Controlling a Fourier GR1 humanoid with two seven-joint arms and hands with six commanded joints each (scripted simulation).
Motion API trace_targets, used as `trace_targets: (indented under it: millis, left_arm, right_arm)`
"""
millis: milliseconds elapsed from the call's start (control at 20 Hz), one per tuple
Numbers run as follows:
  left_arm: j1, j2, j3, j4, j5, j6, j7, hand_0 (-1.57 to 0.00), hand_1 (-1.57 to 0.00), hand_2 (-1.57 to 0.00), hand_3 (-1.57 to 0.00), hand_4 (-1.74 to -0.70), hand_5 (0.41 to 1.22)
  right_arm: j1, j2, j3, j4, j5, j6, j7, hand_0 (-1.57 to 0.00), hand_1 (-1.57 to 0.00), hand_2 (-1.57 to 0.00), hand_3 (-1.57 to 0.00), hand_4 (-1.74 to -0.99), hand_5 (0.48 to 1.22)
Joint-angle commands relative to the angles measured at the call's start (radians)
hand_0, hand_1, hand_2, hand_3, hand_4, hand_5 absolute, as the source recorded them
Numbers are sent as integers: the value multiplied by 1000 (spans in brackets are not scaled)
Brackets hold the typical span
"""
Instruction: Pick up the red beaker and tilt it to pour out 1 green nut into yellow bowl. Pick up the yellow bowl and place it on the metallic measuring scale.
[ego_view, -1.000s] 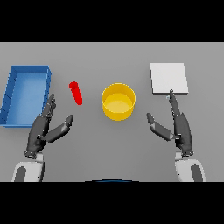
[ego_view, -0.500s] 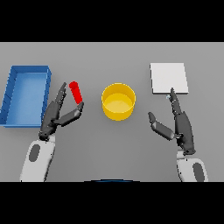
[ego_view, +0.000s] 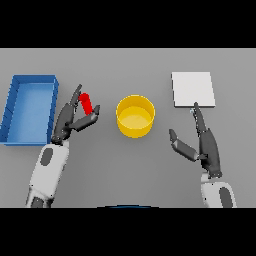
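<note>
Red beaker (ego_view: 86, 103) between thumb and fingers (ego_view: 70, 107) of left hand (ego_view: 74, 119)

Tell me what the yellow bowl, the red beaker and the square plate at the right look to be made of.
The yellow bowl looks like matte plastic: one even colour, no glints. The red beaker, beside the left hand, reads as similar plain plastic, though it shows little detail. The measuring scale is a flat, pale grey-white slab; it could be brushed metal, but no reflection confirms that.
</note>
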Motion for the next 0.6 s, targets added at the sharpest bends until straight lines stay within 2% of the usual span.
trace_targets:
  millis: [0,200,400,550]
  left_arm:
    - [-12,5,6,13,3,-3,-6,1,1,1,1,-1297,690]
    - [-89,-5,17,83,0,6,12,1,1,1,1,-1289,683]
    - [-109,-10,36,140,21,-12,-57,1,1,1,1,-1320,692]
    - [-144,-22,59,190,34,2,-82,1,1,0,1,-1348,704]
  right_arm:
    - [-3,-3,-3,-3,3,-4,2,1,1,1,1,-1271,646]
    - [-10,-8,-16,11,-18,6,5,1,1,1,1,-1268,641]
    - [-3,-14,-13,0,-9,4,12,1,1,1,1,-1264,640]
    - [-12,-11,-12,-2,-6,1,16,1,1,1,1,-1261,641]
